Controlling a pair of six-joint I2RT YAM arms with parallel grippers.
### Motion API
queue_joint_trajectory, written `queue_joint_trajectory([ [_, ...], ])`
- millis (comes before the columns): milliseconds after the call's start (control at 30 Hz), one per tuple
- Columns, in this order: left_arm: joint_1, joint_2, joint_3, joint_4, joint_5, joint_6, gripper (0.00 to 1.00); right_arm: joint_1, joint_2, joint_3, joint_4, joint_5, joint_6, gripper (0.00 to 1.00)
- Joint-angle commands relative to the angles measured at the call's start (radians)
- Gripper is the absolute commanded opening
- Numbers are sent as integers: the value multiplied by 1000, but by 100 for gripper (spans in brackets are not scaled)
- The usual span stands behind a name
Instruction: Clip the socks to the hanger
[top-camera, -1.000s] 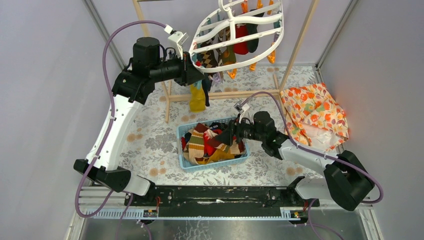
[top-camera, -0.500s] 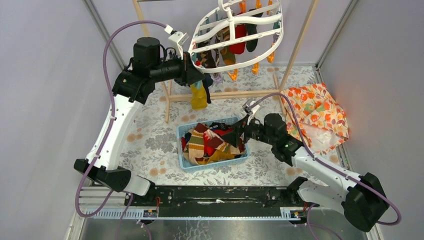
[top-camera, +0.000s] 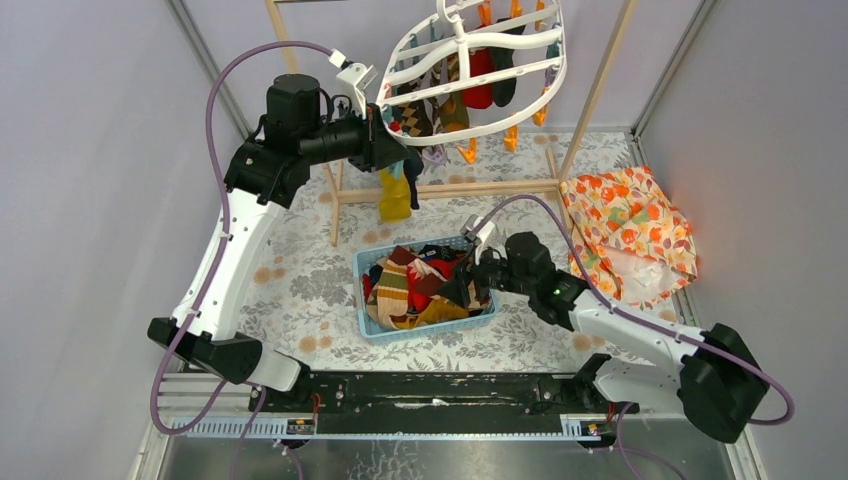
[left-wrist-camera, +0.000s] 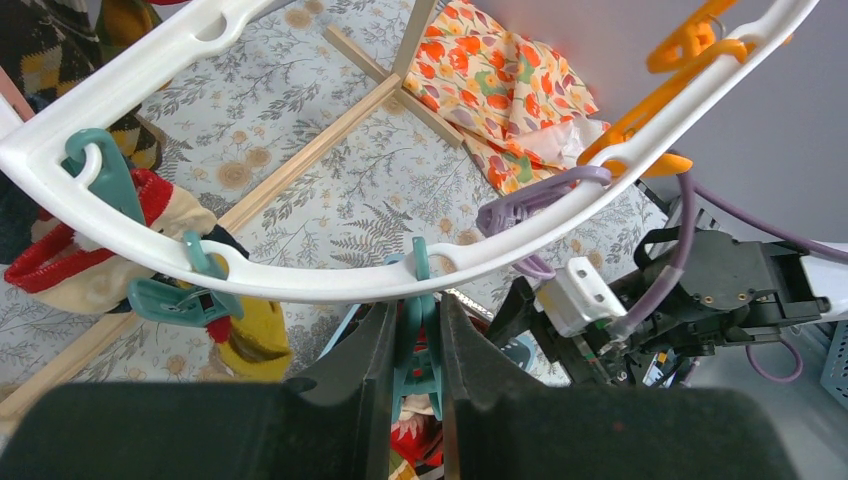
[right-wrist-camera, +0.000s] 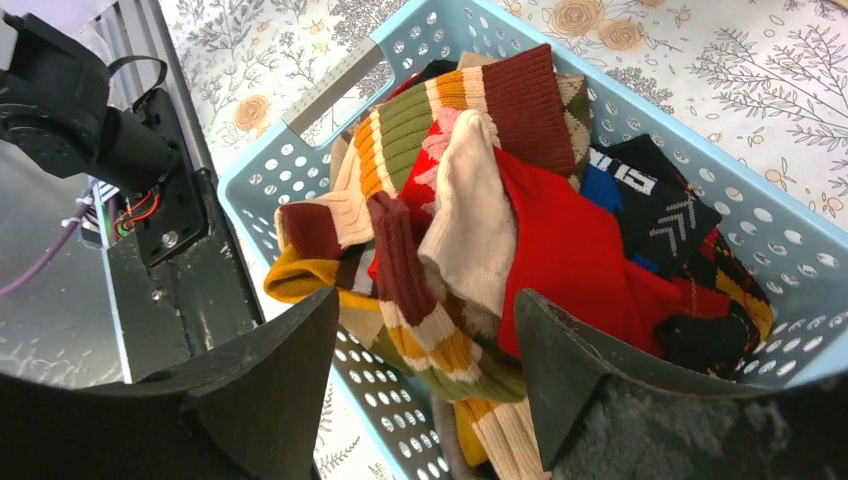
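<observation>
The white oval hanger (top-camera: 462, 45) hangs at the back with several socks (top-camera: 480, 85) clipped under it. My left gripper (top-camera: 400, 150) reaches its near rim (left-wrist-camera: 300, 280) and is shut on a dangling teal clip (left-wrist-camera: 418, 345), squeezed between both fingers. A yellow sock (top-camera: 394, 195) hangs from the neighbouring teal clip (left-wrist-camera: 165, 300). More socks (top-camera: 415, 290) are heaped in a blue basket (top-camera: 372, 330). My right gripper (top-camera: 462, 283) hovers open over the heap's right side. A striped green-orange sock (right-wrist-camera: 440, 350) and a red sock (right-wrist-camera: 570, 240) lie just below its spread fingers (right-wrist-camera: 290, 370).
A wooden rail frame (top-camera: 450, 190) carries the hanger, its foot bars lying on the floral mat behind the basket. An orange floral cloth (top-camera: 625, 225) lies at the right. Grey walls enclose both sides. The arms' black base rail (top-camera: 430, 390) runs along the near edge.
My right gripper shifted only slightly over the basket, with its jaws staying open. The left gripper has kept its hold on the clip.
</observation>
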Motion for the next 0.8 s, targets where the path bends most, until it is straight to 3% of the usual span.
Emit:
queue_joint_trajectory([
  [0,6,6,32,-41,32,28,2,6,62,92,33,-35,-63,70],
  [167,8,5,33,-40,35,32,2,6,124,148,14,-96,-96,59],
  [400,10,5,38,-50,36,44,2,5,136,183,-54,-138,-106,24],
  [467,11,5,36,-50,37,46,2,5,111,183,-92,-121,-110,20],
  [567,12,6,37,-50,41,46,2,5,75,171,-125,-100,-137,22],
  [600,12,6,36,-50,42,46,2,5,68,167,-126,-100,-138,30],
  [633,12,8,35,-50,43,45,2,5,67,162,-126,-103,-138,45],
  [667,12,9,35,-50,45,43,2,4,70,157,-122,-106,-138,52],
  [767,12,7,36,-50,49,40,2,4,88,143,-101,-119,-133,59],
])
